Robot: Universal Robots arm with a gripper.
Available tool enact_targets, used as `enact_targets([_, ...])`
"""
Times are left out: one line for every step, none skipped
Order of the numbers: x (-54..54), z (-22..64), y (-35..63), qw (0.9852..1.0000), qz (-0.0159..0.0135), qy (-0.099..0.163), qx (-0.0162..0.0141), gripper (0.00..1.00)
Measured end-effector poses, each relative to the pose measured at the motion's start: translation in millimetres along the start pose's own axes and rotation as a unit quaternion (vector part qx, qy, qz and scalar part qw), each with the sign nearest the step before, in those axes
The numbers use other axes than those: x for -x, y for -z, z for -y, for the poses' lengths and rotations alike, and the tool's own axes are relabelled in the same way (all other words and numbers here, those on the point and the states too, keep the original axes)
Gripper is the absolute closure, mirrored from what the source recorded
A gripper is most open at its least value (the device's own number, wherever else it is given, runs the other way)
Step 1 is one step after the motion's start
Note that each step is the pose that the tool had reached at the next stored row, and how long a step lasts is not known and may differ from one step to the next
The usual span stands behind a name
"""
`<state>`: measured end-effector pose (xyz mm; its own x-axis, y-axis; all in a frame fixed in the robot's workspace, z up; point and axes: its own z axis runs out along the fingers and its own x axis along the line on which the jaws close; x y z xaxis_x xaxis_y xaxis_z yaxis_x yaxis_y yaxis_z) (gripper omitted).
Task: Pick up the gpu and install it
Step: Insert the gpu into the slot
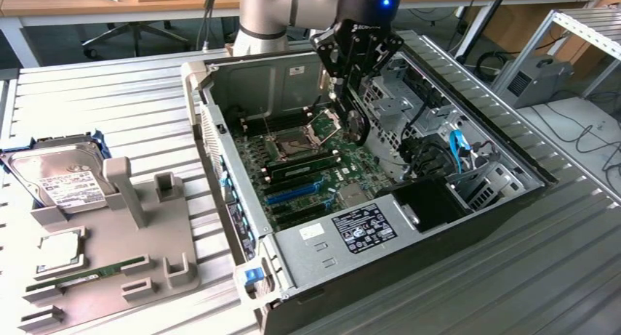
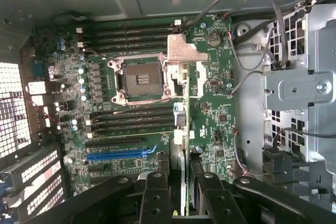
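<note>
So the fingers (image 2: 156, 190) are closed partway, clamped on the gpu (image 1: 355, 124), which hangs edge-down over the motherboard (image 1: 321, 168) inside the open case (image 1: 437, 277).

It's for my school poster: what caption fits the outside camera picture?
Robot gripper holds the gpu above the motherboard inside the open computer case.

dark gpu (image 1: 355, 126), green motherboard (image 2: 209, 109), blue slot (image 2: 118, 155).
</note>
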<state>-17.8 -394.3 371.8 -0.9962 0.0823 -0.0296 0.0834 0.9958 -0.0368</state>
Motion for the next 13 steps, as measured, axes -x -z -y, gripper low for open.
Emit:
enact_targets([0.0, 0.0, 0.0, 1.0000, 0.0002, 0.004, 0.0002, 0.74])
enact_targets([0.1, 0.0, 0.0, 0.9999, 0.0004, 0.012, 0.0003, 0.74])
enact_targets([0.0, 0.0, 0.0, 0.9998, 0.0006, 0.018, 0.0005, 0.74])
enact_targets([0.0, 0.0, 0.0, 0.9997, 0.0009, 0.023, 0.0007, 0.74])
enact_targets([0.0, 0.0, 0.0, 0.9996, 0.0011, 0.030, 0.0009, 0.74])
enact_targets([0.0, 0.0, 0.0, 0.9994, 0.0013, 0.035, 0.0011, 0.74])
enact_targets([0.0, 0.0, 0.0, 0.9991, 0.0015, 0.042, 0.0012, 0.74])
enact_targets([0.0, 0.0, 0.0, 0.9989, 0.0017, 0.047, 0.0014, 0.74])
enact_targets([0.0, 0.0, 0.0, 0.9986, 0.0019, 0.052, 0.0016, 0.74])
enact_targets([0.0, 0.0, 0.0, 0.9984, 0.0021, 0.056, 0.0017, 0.74])
enact_targets([0.0, 0.0, 0.0, 0.9982, 0.0022, 0.059, 0.0018, 0.74])
enact_targets([0.0, 0.0, 0.0, 0.9980, 0.0023, 0.063, 0.0019, 0.74])
enact_targets([0.0, 0.0, 0.0, 0.9978, 0.0025, 0.066, 0.0020, 0.74])
